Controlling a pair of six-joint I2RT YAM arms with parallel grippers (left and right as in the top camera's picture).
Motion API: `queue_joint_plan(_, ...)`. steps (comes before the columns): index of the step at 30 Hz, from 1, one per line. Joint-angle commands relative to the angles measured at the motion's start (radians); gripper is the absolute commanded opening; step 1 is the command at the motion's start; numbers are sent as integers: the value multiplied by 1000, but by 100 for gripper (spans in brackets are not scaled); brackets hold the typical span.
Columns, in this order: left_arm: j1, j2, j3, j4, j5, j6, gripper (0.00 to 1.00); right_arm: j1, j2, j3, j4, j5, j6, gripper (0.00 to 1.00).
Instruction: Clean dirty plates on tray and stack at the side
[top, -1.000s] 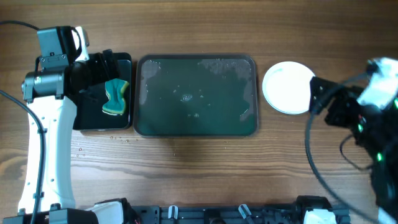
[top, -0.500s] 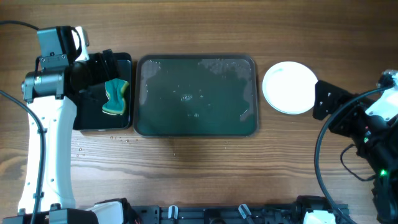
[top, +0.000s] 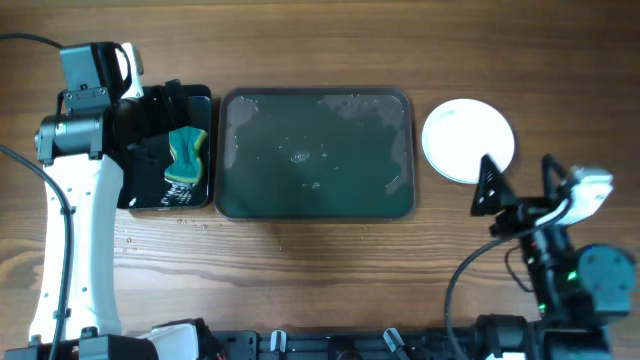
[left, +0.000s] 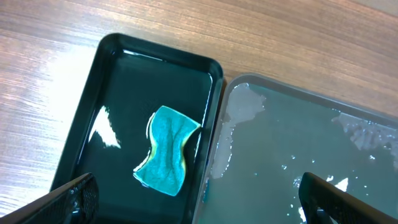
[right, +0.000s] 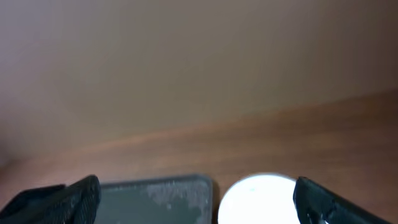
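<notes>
The dark green tray (top: 315, 200) lies mid-table, wet and foamy, with no plate on it. A clean-looking white plate (top: 468, 140) rests on the wood just right of it. From above I cannot tell whether anything lies under it. My right gripper (top: 517, 172) is open and empty, just in front of the plate and pointing at it. The right wrist view shows the plate (right: 258, 199) and the tray (right: 155, 196) between its spread fingers (right: 68, 199). My left gripper (top: 160, 120) hangs open above the tub, holding nothing.
A black tub (top: 200, 195) stands left of the tray, holding water and a teal sponge (top: 185, 157). The left wrist view shows the sponge (left: 168, 149) lying in the tub (left: 93, 124) beside the tray's foamy rim (left: 236, 112). Water drops dot the wood before the tub.
My right arm has pulled back from beside the plate to the table's front right, and its gripper now points toward the plate. The left arm, sponge and plate have not moved.
</notes>
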Motion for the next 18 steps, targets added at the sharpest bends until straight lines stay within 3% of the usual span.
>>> queue_joint_plan(1, 0, 3, 6, 2, 12, -12, 100, 53, -135, -194, 106, 5, -89, 100)
queue_joint_plan(11, 0, 3, 6, 2, 12, -12, 100, 108, -290, -540, 371, 23, -55, 100)
queue_joint_plan(18, 0, 3, 6, 2, 12, -12, 100, 108, -341, -562, 309, 26, -20, 100)
